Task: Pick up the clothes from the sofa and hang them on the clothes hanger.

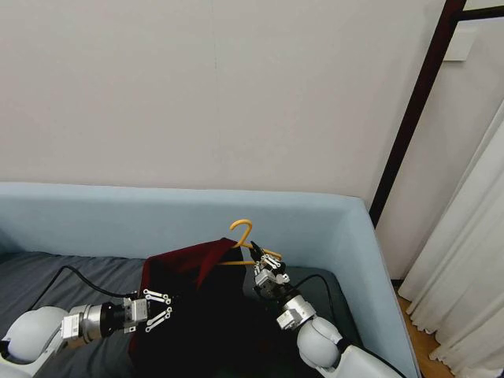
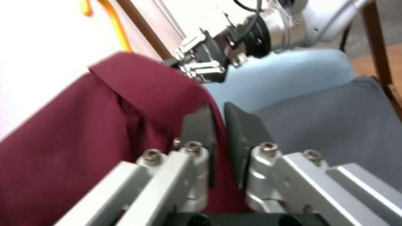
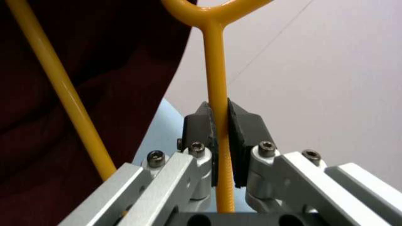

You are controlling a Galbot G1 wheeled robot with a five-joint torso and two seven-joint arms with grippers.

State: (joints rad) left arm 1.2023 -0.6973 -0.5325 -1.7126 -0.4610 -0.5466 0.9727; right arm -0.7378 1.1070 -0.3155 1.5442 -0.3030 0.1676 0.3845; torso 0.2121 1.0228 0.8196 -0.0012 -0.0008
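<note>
Step in hand: fitting the garment (image 1: 189, 272) onto the hanger (image 1: 246, 236), above the sofa (image 1: 157, 216) seat.

1. The right gripper (image 1: 266, 272) is at 5 o'clock in the head view. Its jaws are clamped on the yellow hanger's 3 o'clock arm, near the hook, which points to 12 o'clock.
2. The left gripper (image 1: 163, 309) is at 8 o'clock from the right gripper. Its jaws are slightly open at an edge of the dark red garment.
3. The garment drapes from the hanger's 9 o'clock arm down toward the seat. The 3 o'clock arm appears bare.

Next move, as judged: hold the hanger steady and draw the fabric across the bare arm without pulling it off the covered one.

No brand, label or writing is legible.
</note>
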